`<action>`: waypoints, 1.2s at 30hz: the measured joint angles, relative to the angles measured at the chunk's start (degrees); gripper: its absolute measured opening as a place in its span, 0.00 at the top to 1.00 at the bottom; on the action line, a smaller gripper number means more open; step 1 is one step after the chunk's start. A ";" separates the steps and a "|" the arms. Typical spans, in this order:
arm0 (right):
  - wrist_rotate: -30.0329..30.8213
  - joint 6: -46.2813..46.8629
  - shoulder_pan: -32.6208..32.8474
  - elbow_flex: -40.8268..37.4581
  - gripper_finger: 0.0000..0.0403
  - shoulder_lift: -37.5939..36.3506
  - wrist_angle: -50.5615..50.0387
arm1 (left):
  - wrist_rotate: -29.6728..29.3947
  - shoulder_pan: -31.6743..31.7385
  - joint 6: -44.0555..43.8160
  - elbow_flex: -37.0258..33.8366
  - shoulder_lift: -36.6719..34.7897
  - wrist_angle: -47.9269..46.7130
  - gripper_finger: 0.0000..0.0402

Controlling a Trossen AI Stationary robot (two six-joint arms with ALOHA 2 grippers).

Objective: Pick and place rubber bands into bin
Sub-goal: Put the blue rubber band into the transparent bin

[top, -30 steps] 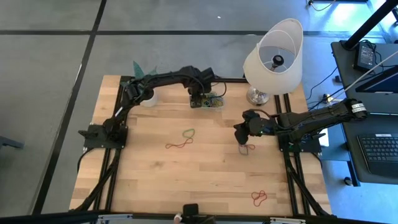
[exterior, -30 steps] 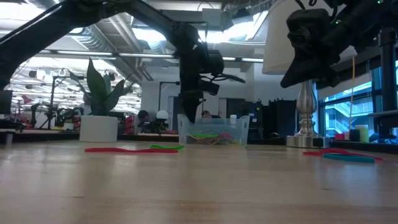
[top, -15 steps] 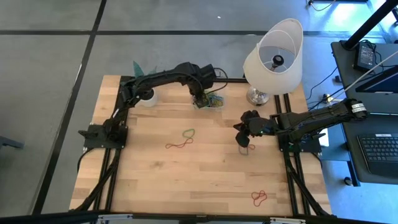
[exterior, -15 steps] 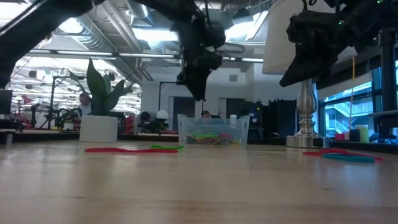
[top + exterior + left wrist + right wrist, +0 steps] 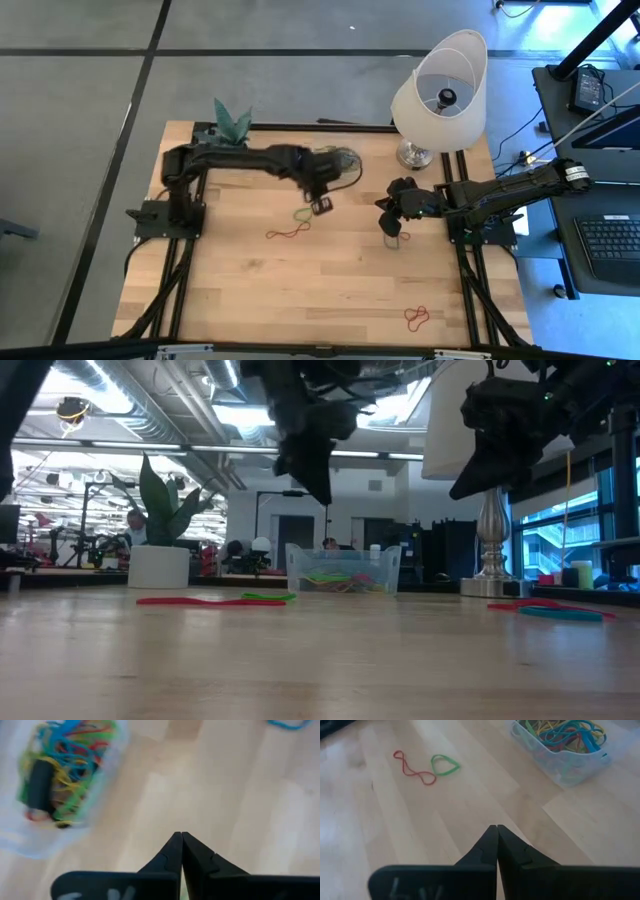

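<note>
A: Bands first. Where?

B: Thin elastic rubber bands, three loose lots on the light wooden slatted table [image 5: 250, 290]. Green loop [image 5: 303, 214] touching a red one [image 5: 285, 234] mid-table; in rt wrist view the same pair, green [image 5: 444, 764] beside red [image 5: 413, 768]. A dark band [image 5: 401, 238] lies by the rt arm. Red cluster [image 5: 416, 318] near the front rt corner, well apart from both arms. Rest are piled in the small clear plastic rectangular bin [image 5: 345, 160] at the back, multi-colour tangle [image 5: 562, 731].

A: Left pincer vs. those?

B: Left gripper [image 5: 322, 205] is just beside the green loop, on the bin side, between loop and bin. Low view has it raised above the table [image 5: 315, 480], nothing hanging from it. Left wrist view: fingertips pressed together [image 5: 181, 840], empty; bin w/ bands [image 5: 65, 785] off to one side, blurred.

A: Right one?

B: Right gripper [image 5: 390, 228] hovers over the dark band, up off the wood in low view [image 5: 470, 485]. Tips closed tight [image 5: 496, 831], holding nothing. Bin [image 5: 565, 757] and the green/red pair lie ahead of it, apart.

A: Surrounds?

B: White-shaded lamp w/ metal base [image 5: 440, 85] at back rt, near the bin. Green plant in small white pot [image 5: 160, 550] at back left.
</note>
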 joint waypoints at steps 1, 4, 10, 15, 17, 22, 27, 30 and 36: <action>0.00 -0.09 0.00 0.02 0.99 -0.01 -0.38 | -0.04 -1.06 -1.49 -2.65 -1.41 2.21 1.00; 0.00 -1.38 0.00 0.02 0.99 0.00 -1.18 | -0.08 -4.55 -5.35 -10.92 -6.12 8.52 1.00; -0.01 -1.39 0.02 0.02 0.98 0.68 -2.02 | -4.92 -12.68 -11.62 -26.00 -15.41 22.75 1.00; -0.10 0.76 0.02 0.04 0.96 2.16 -2.56 | -12.09 -19.25 -12.14 -35.70 -22.24 29.96 0.99; -1.23 1.77 0.00 0.04 0.97 2.74 -3.31 | -15.18 -21.37 -12.63 -38.75 -24.58 31.98 1.00; -6.54 7.68 0.25 0.09 0.99 4.75 -6.89 | -18.93 -24.83 -14.25 -45.94 -29.81 35.22 1.00; -11.33 16.13 2.64 2.62 0.99 9.13 -14.32 | -18.52 -26.05 -15.30 -52.45 -35.60 36.71 1.00; -11.49 20.92 4.67 6.57 1.00 12.96 -21.01 | -17.50 -25.96 -14.97 -56.56 -39.73 38.54 1.00; -13.65 27.57 6.74 15.32 0.99 21.70 -27.86 | -15.73 -24.83 -9.33 -63.61 -49.65 39.08 1.00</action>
